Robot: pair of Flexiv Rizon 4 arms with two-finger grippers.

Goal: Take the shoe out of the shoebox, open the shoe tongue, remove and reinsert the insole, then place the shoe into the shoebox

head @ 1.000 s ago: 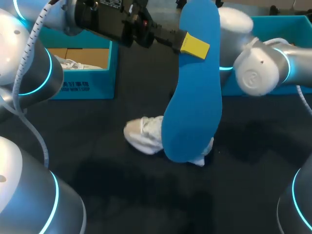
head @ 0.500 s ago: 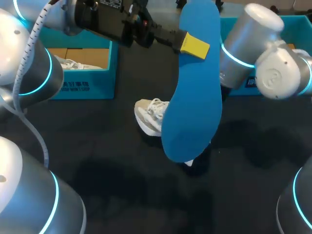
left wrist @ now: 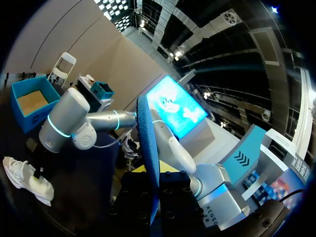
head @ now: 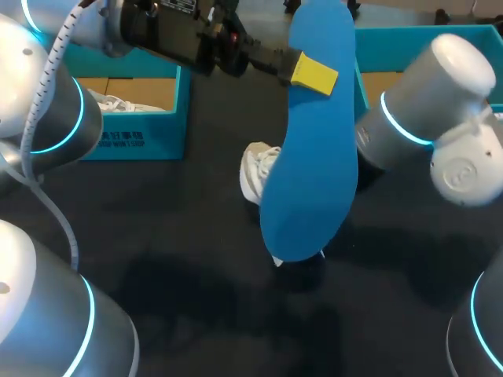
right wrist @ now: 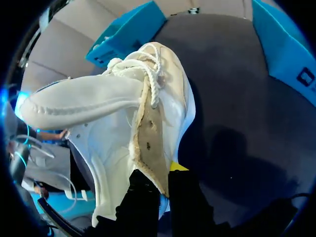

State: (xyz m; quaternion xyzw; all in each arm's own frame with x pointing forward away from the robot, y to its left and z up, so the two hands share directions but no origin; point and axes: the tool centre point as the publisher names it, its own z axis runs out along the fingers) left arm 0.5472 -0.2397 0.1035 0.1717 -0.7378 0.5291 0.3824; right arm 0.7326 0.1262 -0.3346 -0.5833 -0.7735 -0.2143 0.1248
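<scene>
A: The left end effector point(head: 311, 72) pinches the long blue foam insole point(head: 310, 157), held up high, standing tall.

B: The right end effector point(right wrist: 161, 180) grips the white lace-up shoe point(right wrist: 123, 108) by the side edge of its opening, low under the insole, over the black bench point(head: 157, 314).

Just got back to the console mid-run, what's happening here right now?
The left tool holds the blue insole upright above the table. The right tool grips the white shoe at the side edge of its opening, close by the insole. The insole is out of the shoe and not yet reinserted.
</scene>
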